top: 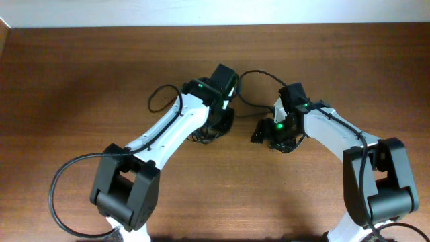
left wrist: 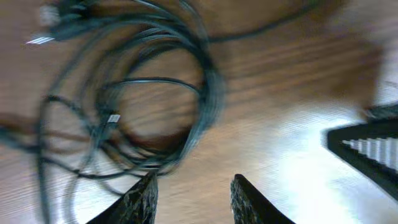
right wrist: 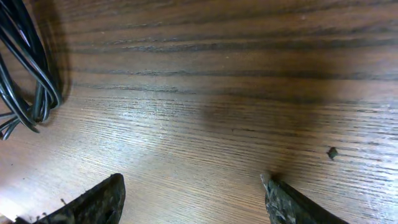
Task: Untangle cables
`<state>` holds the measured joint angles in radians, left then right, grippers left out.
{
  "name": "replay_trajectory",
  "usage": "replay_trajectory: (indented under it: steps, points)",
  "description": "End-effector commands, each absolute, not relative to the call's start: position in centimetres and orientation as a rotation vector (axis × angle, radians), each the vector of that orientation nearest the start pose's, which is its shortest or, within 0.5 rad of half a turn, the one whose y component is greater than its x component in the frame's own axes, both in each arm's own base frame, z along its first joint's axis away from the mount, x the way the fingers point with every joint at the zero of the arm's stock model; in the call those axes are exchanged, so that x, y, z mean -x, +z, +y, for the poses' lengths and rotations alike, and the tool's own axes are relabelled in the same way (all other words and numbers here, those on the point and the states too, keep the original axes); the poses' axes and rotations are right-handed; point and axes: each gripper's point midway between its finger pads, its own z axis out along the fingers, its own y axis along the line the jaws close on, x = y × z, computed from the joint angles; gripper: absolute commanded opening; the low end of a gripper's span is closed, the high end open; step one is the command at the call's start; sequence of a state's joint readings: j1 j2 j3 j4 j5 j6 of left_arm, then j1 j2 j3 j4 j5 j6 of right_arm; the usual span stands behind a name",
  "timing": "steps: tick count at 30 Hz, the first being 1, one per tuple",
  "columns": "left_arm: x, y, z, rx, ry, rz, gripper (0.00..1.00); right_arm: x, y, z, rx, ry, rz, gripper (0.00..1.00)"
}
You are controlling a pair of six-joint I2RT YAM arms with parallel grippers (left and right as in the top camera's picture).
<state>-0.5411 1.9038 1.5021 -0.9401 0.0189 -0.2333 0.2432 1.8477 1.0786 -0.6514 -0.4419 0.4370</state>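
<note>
Two dark fingers (left wrist: 142, 200) of the left gripper (left wrist: 193, 202) fill the bottom edge of its wrist view. They stand partly apart, with nothing between them. Just beyond them the cables (left wrist: 205, 93) lie on the wooden bench (left wrist: 298, 124) as a loose, blurred coil of thin black loops, with a small pale connector (left wrist: 113, 118) inside it. Beside that coil, the right gripper (right wrist: 196, 202) is spread wide and empty over bare wood. The coil sits clear of both its fingers, off to their left.
</note>
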Motion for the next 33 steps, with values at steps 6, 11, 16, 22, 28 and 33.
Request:
replay_trajectory:
  steps: [6,11,16,22,28,33]
  points:
    - [-38.5,10.0,-14.1,-0.182,0.057,2.921,0.66,-31.6,0.4,13.6,-0.321,0.606,3.079,0.75]
    - [-37.4,6.9,-15.6,-0.274,-0.082,3.032,0.56,-32.1,0.3,9.3,-0.521,0.590,3.069,0.75]
    - [-35.9,5.2,-19.3,-0.416,-0.346,3.088,0.42,-31.9,0.0,6.3,-0.638,0.583,3.059,0.76]
    - [-35.4,5.1,-22.3,-0.534,-0.342,3.028,0.49,-30.9,-1.0,6.1,-0.645,0.576,3.078,0.76]
    - [-35.8,2.0,-23.8,-0.512,-0.307,3.044,0.49,-30.9,-0.9,6.1,-0.644,0.576,3.078,0.76]
    - [-37.1,1.5,-24.9,-0.521,-0.315,2.981,0.37,-30.9,-1.0,6.1,-0.645,0.575,3.079,0.76]
